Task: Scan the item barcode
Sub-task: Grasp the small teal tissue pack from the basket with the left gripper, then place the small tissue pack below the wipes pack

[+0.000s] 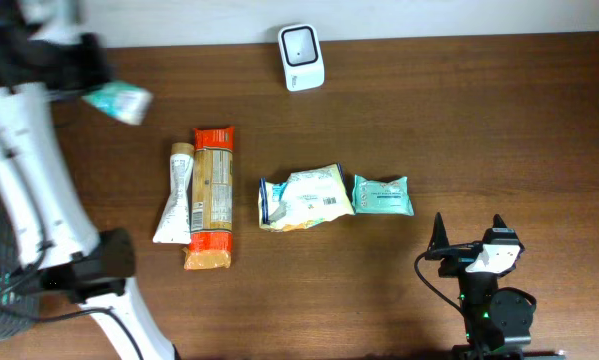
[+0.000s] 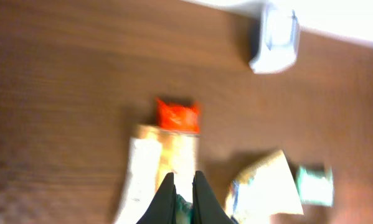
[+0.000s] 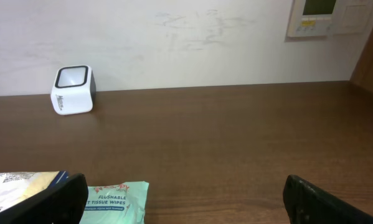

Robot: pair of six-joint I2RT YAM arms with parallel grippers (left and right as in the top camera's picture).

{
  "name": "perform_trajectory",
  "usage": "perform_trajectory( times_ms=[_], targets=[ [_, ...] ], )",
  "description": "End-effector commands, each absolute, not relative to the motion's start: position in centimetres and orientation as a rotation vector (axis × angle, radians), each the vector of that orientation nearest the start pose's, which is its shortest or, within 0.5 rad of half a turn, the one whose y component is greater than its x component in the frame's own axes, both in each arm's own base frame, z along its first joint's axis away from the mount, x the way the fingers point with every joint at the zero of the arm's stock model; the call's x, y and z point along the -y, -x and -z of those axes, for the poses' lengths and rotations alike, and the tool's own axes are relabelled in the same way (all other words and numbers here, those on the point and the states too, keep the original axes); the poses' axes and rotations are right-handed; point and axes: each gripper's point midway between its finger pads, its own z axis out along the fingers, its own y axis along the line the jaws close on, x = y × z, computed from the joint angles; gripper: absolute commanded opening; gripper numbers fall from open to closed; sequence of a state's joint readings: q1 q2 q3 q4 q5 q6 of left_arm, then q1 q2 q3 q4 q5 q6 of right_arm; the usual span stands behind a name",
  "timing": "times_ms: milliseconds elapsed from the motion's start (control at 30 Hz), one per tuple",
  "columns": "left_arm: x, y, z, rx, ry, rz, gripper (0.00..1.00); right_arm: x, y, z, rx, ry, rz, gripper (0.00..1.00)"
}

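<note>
clamping teal packet in narrow left gripper, holding aloft far-left, well apart from scanner. idling right gripper wide. judging carry step underway; needing packet released next.

The dark wooden tabletop carries 5 things. A white barcode scanner stands near its far edge. In a row across the middle lie a white sachet touching a long orange-ended packet, then a crumpled white pouch just beside a teal wipes pack.
</note>
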State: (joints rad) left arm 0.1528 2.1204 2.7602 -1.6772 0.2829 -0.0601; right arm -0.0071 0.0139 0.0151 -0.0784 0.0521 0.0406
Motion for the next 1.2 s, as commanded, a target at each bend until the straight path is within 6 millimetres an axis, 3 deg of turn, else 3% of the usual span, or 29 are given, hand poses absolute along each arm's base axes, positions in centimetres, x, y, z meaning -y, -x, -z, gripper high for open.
perform_trajectory(
  times_ms=[0, 67, 167, 200, 233, 333, 400, 433, 567, 600, 667, 767, 867, 933, 967, 1000, 1033, 1067, 1100, 1133, 1167],
  targets=[
    [8.5, -44.0, -28.0, -2.732, -0.13, 0.389, 0.0, 1.4, -24.5, -15.6, -1.651, -0.087, 0.037, 0.99],
    [14.6, -43.5, -24.7, -2.78, -0.314, 0.424, 0.0, 1.4, -24.5, -15.6, -1.651, -0.088, 0.037, 0.99],
    [22.3, -42.6, -19.5, -2.778, -0.542, 0.459, 0.0, 1.4, -24.5, -15.6, -1.651, -0.088, 0.037, 0.99],
    [26.0, -42.0, -16.5, -2.745, -0.646, 0.48, 0.0, 1.4, -24.5, -15.6, -1.651, -0.088, 0.037, 0.99],
    [28.5, -41.5, -14.5, -2.71, -0.714, 0.496, 0.0, 1.4, -24.5, -15.6, -1.651, -0.088, 0.037, 0.99],
    [33.8, -39.3, -11.0, -2.615, -0.858, 0.54, 0.03, 1.4, -24.5, -15.6, -1.651, -0.088, 0.037, 0.98],
    [36.2, -37.9, -10.2, -2.569, -0.926, 0.559, 0.13, 1.4, -24.5, -15.6, -1.651, -0.088, 0.037, 0.99],
    [36.7, -37.7, -10.1, -2.557, -0.939, 0.532, 0.25, 1.4, -24.5, -15.6, -1.651, -0.087, 0.037, 0.99],
    [35.2, -39.0, -9.7, -2.547, -0.899, 0.321, 0.65, 1.4, -24.5, -15.6, -1.651, -0.087, 0.037, 0.99],
    [33.6, -40.5, -10.4, -2.539, -0.846, 0.23, 0.72, 1.4, -24.5, -15.6, -1.651, -0.088, 0.037, 0.99],
    [31.7, -42.1, -12.4, -2.524, -0.779, 0.16, 0.77, 1.4, -24.5, -15.6, -1.651, -0.088, 0.037, 0.99],
    [24.5, -46.6, -22.2, -2.419, -0.53, 0.024, 0.81, 1.4, -24.5, -15.6, -1.651, -0.088, 0.037, 0.99],
    [15.2, -47.7, -32.3, -2.319, -0.266, -0.004, 0.82, 1.4, -24.5, -15.6, -1.651, -0.088, 0.037, 0.99],
    [6.4, -46.3, -37.4, -2.271, 0.003, -0.043, 0.82, 1.4, -24.5, -15.6, -1.651, -0.088, 0.037, 0.99],
    [1.9, -45.2, -39.0, -2.25, 0.136, -0.076, 0.82, 1.4, -24.5, -15.6, -1.651, -0.087, 0.037, 0.99],
    [-1.1, -44.3, -39.7, -2.236, 0.235, -0.098, 0.86, 1.4, -24.5, -15.6, -1.651, -0.087, 0.037, 0.99],
    [-8.7, -41.2, -40.6, -2.208, 0.482, -0.172, 0.88, 1.4, -24.5, -15.6, -1.652, -0.087, 0.037, 0.99],
    [-11.8, -39.5, -40.5, -2.203, 0.587, -0.208, 0.89, 1.4, -24.5, -15.6, -1.651, -0.088, 0.037, 0.99],
    [-13.5, -38.5, -40.4, -2.203, 0.644, -0.233, 0.89, 1.4, -24.5, -15.6, -1.651, -0.087, 0.037, 0.99],
    [-17.2, -36.3, -39.7, -2.204, 0.779, -0.283, 0.89, 1.4, -24.5, -15.6, -1.651, -0.088, 0.037, 0.99],
    [-19.7, -34.6, -39.2, -2.202, 0.88, -0.313, 0.9, 1.4, -24.5, -15.6, -1.651, -0.088, 0.037, 0.98]
  ],
)
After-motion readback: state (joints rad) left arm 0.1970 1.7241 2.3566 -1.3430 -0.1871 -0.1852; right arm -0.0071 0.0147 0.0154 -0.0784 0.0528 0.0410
